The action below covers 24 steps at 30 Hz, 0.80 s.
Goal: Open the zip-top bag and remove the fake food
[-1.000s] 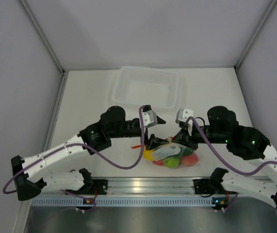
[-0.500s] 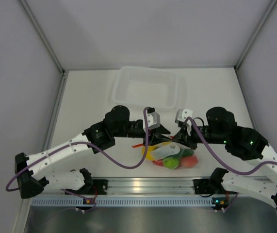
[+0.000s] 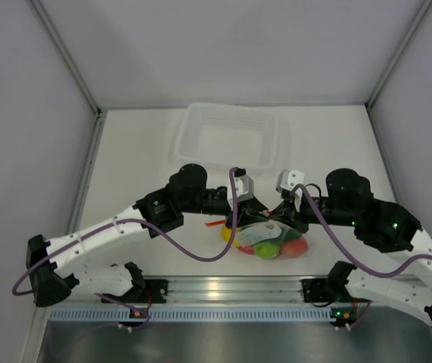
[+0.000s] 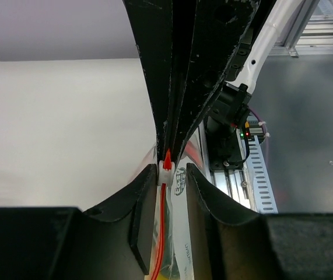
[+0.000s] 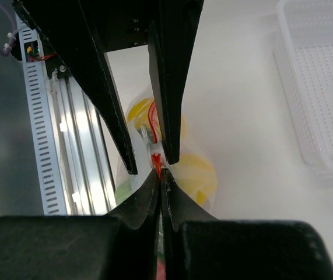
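Note:
The zip-top bag [image 3: 270, 240] lies near the front edge with fake food inside: a light-green fruit [image 3: 267, 250], a red one [image 3: 297, 246] and a yellow one [image 3: 231, 234]. My right gripper [image 5: 160, 172] is shut on the bag's orange-red zip strip [image 4: 162, 233] and holds that edge up. My left gripper [image 4: 171, 169] faces it, jaws a little apart on either side of the strip, with the white slider [image 4: 165, 174] at its fingertips. In the top view the two grippers meet over the bag, left [image 3: 261, 214], right [image 3: 278, 219]. The yellow fruit also shows in the right wrist view [image 5: 200, 169].
A translucent white basket [image 3: 231, 136] stands behind the grippers on the table; it also shows in the right wrist view [image 5: 323, 87]. An aluminium rail [image 3: 231, 287] runs along the front edge just in front of the bag.
My left gripper has moved slightly right, closer to the right gripper's fingertips. The bag has stayed in place. The right gripper has stayed shut.

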Available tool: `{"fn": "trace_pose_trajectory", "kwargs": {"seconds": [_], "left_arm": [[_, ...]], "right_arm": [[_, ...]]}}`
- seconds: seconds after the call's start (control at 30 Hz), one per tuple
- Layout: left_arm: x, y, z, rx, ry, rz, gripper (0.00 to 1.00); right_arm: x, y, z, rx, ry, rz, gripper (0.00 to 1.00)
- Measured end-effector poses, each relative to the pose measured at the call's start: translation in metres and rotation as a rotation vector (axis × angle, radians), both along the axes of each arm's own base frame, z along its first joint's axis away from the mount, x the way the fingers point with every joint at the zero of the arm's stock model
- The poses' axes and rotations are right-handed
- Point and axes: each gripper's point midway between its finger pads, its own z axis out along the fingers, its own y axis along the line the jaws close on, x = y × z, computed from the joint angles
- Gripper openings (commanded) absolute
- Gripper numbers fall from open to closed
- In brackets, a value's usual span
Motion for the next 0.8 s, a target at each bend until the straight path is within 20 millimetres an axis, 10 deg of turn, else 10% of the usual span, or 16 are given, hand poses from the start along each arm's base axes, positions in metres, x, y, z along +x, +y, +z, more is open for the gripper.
{"fn": "trace_pose_trajectory", "kwargs": {"seconds": [0.13,0.3,0.8], "left_arm": [[-0.0006,0.0000,0.0001,-0.001,0.001,-0.003,0.28],[0.0002,0.0003,0.0000,0.000,0.009,0.001,0.01],[0.0028,0.0050,-0.0022,-0.002,0.009,-0.001,0.00]], "right_arm": [[0.0002,0.0002,-0.0003,0.000,-0.001,0.000,0.00],[0.0003,0.0006,-0.0002,0.001,-0.001,0.001,0.00],[-0.0020,-0.0025,0.0049,0.072,-0.055,-0.004,0.00]]}}
